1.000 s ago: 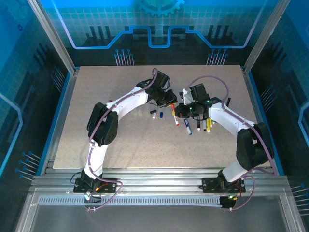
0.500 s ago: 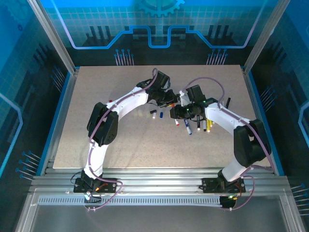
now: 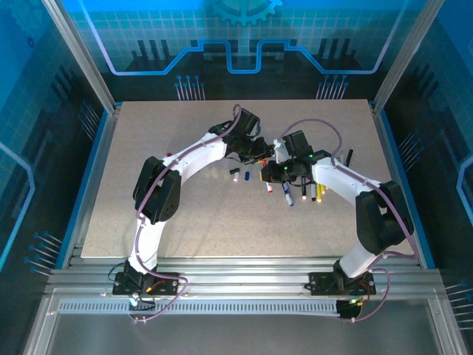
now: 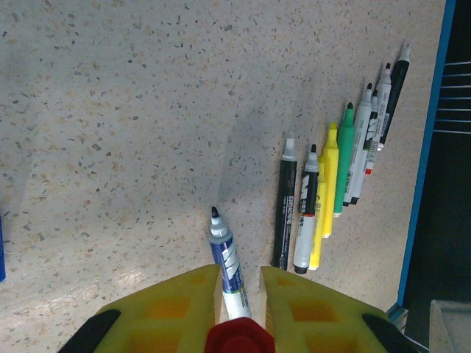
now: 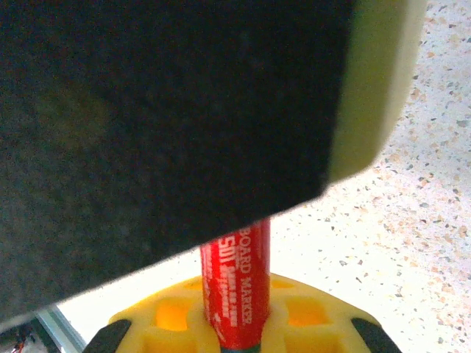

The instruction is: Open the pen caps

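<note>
Red marker (image 5: 234,250) stands pinched between the yellow fingers (image 5: 140,329) of your right gripper (image 5: 234,285), its far end hidden behind a dark body (image 5: 147,110). Your left gripper (image 4: 239,272) seems to clamp a red cap (image 4: 239,340), though little of it shows. Beneath it, uncapped pens (image 4: 329,184) lie side by side on the speckled table (image 4: 110,110).

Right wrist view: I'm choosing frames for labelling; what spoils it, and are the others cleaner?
Right wrist: a dark out-of-focus mass near the lens blocks most of it; the print on the red plastic board marker reads clearly. Left wrist: sharp, soft shadows on the speckled beige table. Top external: sharp, inside a blue-lit enclosure.
</note>
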